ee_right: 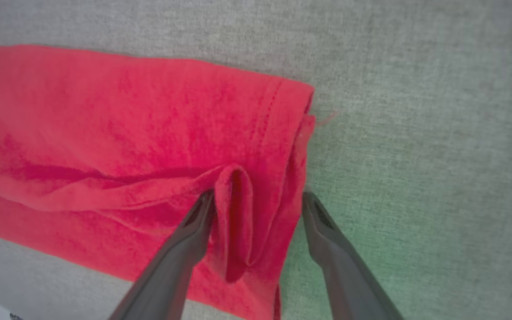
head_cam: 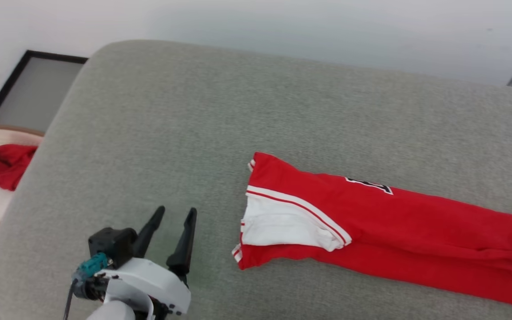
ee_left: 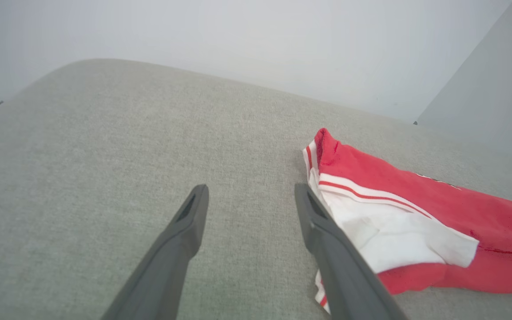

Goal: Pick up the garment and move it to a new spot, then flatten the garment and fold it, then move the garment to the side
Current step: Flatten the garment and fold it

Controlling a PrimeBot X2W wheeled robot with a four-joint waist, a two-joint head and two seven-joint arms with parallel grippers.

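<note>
Grey cushion (head_cam: 149, 111) holds the garment (head_cam: 371, 213) stretched lengthwise, white end toward the spread left gripper (head_cam: 177, 212); the right gripper (ee_right: 258, 198), also spread, perhaps brushes its hem.

The print (head_cam: 369, 185) on the garment (head_cam: 371, 222) is illegible.

Wide bare room is found on the grey cushion (head_cam: 171, 111) to the left of the garment (head_cam: 371, 222) and behind it. Near its white end, a little room is taken by the left gripper (head_cam: 176, 210), spread wide. At its red end, a raised fold is seen between the spread fingers of the right gripper (ee_right: 258, 195).
</note>
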